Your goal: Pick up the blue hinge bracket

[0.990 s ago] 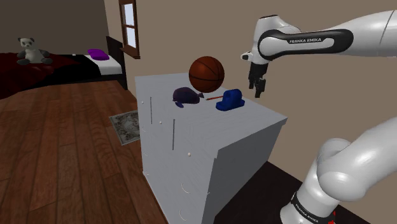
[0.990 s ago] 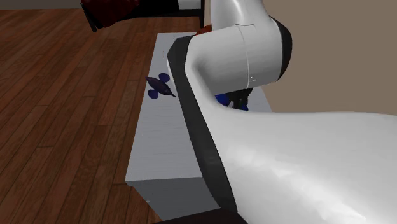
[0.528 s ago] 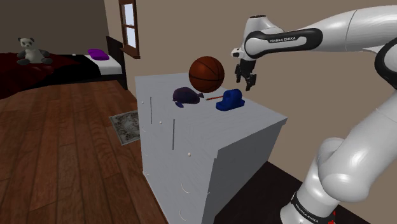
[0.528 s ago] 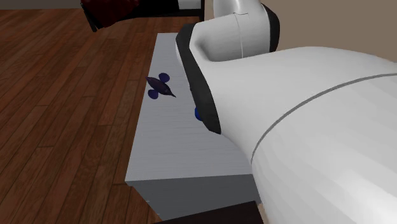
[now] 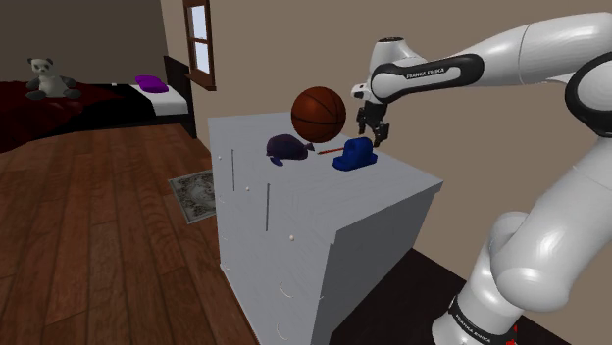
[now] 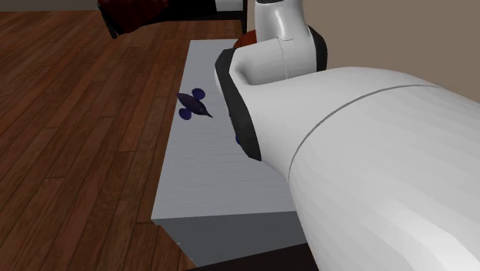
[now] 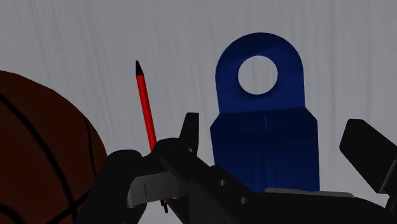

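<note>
Fingers (image 7: 189,132) apart above the blue hinge bracket (image 7: 264,149)

Shoulder view faces the worktop (image 5: 382,186) from beside the arm (image 5: 535,255). Second exterior and wrist views look down on that worktop closely.

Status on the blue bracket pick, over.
Hand open above blue hinge bracket, no contact. Bracket sits on grey cabinet top. Red pencil and basketball close beside it.
</note>
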